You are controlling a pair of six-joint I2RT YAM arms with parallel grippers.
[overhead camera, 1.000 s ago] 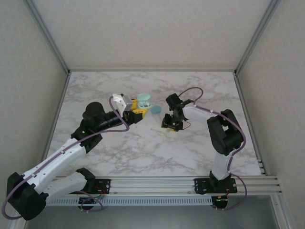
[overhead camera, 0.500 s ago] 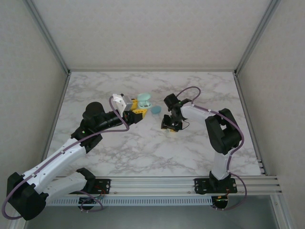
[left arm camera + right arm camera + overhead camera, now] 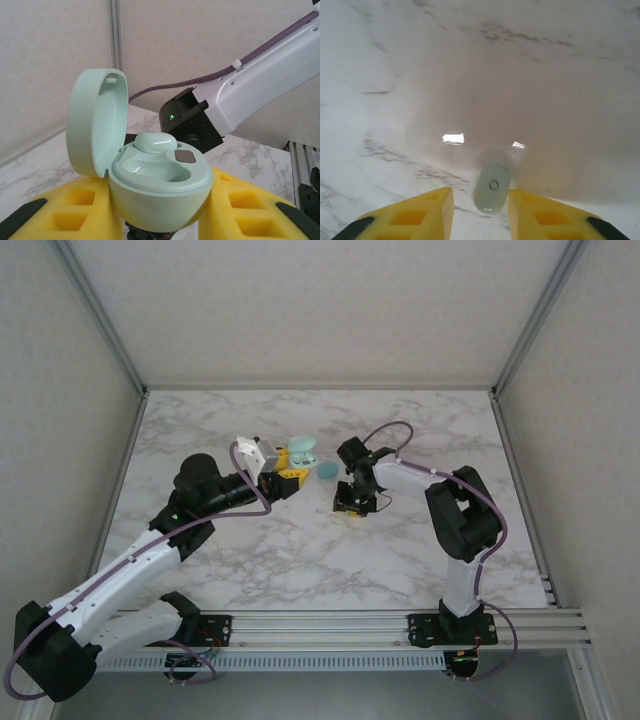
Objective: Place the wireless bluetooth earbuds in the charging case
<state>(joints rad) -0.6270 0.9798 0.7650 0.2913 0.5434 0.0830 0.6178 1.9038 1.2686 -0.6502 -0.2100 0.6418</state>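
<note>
Left wrist view: left claw [image 3: 160, 225] clamps the open charging case [image 3: 160, 185], one earbud [image 3: 156, 141] seated; right claw [image 3: 479, 210] straddles a loose earbud [image 3: 491, 189], grip unclear, so pinching it likely comes next.

case: mint-green rounded plastic charging case [image 3: 160, 192], lid open, squeezed between yellow foam fingers [image 3: 75, 216]
bud: pale teal earbud [image 3: 156, 142] inside case, near lid

- Top view: bright, even, diffuse overhead light; soft faint shadows under the arms on the marble table [image 3: 300, 560]; sharp.
- Left wrist: charging case [image 3: 160, 185] crisp, small glare streaks on the seated earbud [image 3: 155, 142]; backdrop slightly soft.
- Right wrist: hazy, two white glare patches on the marble; loose earbud [image 3: 491, 192] slightly blurred.
</note>
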